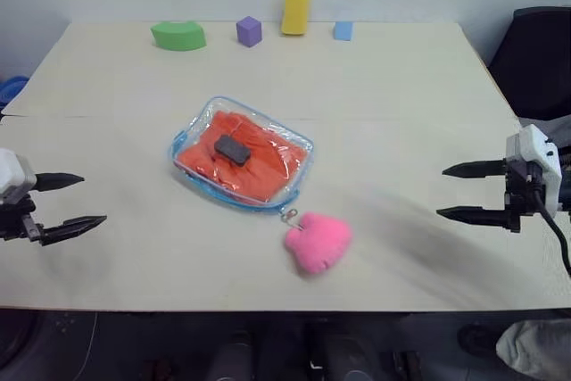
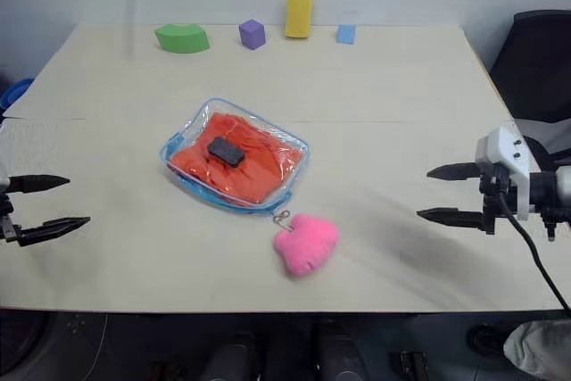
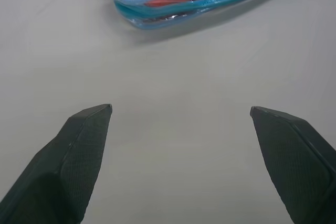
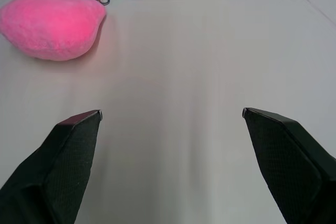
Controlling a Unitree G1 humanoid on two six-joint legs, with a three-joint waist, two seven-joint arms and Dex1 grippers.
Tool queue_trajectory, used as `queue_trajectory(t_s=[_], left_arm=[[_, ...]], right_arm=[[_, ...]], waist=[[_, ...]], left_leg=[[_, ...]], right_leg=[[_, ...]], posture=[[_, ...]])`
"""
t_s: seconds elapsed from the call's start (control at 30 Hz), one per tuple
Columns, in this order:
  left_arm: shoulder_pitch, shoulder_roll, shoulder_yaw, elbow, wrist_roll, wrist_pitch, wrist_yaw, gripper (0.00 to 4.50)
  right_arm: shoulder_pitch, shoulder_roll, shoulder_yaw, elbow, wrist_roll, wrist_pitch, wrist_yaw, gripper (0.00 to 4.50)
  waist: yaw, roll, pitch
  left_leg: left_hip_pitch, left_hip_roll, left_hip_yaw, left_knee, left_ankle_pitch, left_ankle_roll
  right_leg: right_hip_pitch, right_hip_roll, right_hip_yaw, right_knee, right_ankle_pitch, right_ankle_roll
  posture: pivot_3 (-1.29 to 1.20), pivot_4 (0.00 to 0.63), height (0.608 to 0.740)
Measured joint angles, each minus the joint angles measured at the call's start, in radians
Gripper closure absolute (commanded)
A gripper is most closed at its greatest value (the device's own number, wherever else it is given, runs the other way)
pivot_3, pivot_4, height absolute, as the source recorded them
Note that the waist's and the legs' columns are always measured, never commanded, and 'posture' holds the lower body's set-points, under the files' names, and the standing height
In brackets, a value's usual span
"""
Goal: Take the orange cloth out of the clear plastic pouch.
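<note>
My left end effector and right end effector (both spread apart, empty): gripping the clear plastic pouch alone risks dragging the orange cloth along.

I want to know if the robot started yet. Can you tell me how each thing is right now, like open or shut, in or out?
clear plastic pouch: lying flat on the table, looks zipped shut.
orange cloth: inside the pouch, folded and wrinkled.
pink plush charm: clipped to the zipper pull, resting on the table.
small dark block: at the middle of the pouch.
left gripper: open, empty, apart from the pouch.
right gripper: open, empty, apart from the pouch.
</note>
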Motion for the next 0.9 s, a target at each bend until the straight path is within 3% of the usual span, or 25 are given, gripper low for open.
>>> queue_trajectory(t_s=[0.9], left_arm=[[0.069,-0.023,0.011,-0.093,0.001,0.076,0.026,0.01]], right_arm=[[0.016,0.042,-0.017,-0.04,-0.01,-0.001,-0.125,0.0]], waist=[[0.001,0.0,0.0]], left_leg=[[0.003,0.0,0.001,0.002,0.001,0.0]], right_leg=[[0.001,0.0,0.001,0.006,0.0,0.0]], posture=[[0.0,0.15,0.74]])
